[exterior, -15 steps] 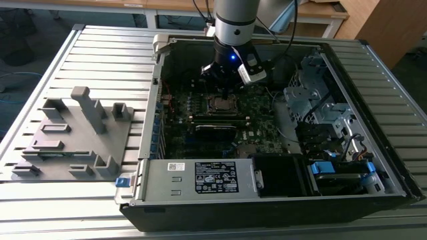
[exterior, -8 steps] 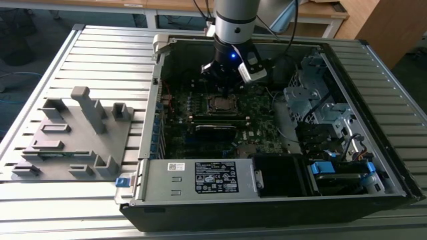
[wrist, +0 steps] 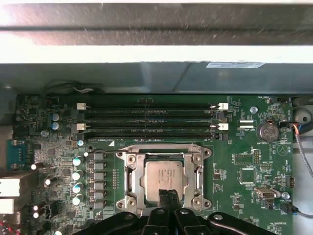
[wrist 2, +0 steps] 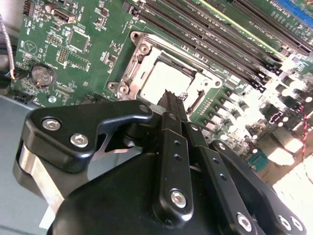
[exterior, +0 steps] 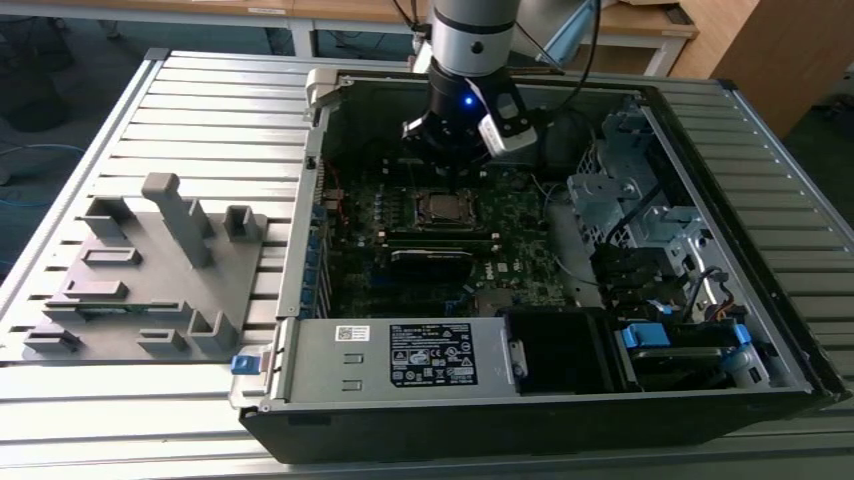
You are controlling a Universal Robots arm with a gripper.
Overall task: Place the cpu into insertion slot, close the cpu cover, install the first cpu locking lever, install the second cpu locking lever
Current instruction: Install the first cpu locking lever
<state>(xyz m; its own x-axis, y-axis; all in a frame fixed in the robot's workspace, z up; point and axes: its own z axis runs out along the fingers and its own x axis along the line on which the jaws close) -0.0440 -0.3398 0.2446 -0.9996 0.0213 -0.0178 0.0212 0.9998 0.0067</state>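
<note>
The cpu [wrist: 166, 177] shows its silver-grey face lying flat in the insertion slot [exterior: 439, 208] on the green motherboard. Over it the cpu cover [wrist: 164, 155], a silver frame with an open middle, lies flat around the chip's edges. A thin metal lever [wrist: 105, 152] runs along one side of the frame. My gripper [wrist: 168, 195] hovers just above the socket's edge, its black fingers [wrist 2: 168, 105] pressed together with nothing between them. In the exterior view the gripper [exterior: 451, 165] hangs inside the case just behind the socket.
Long black memory slots [wrist: 151, 122] run beside the socket. The case's metal wall [wrist: 156, 63] stands beyond them. A power supply [exterior: 400, 355] and a drive cage [exterior: 641, 220] crowd the case. A grey fixture [exterior: 147, 270] sits on the slatted table at the exterior view's left.
</note>
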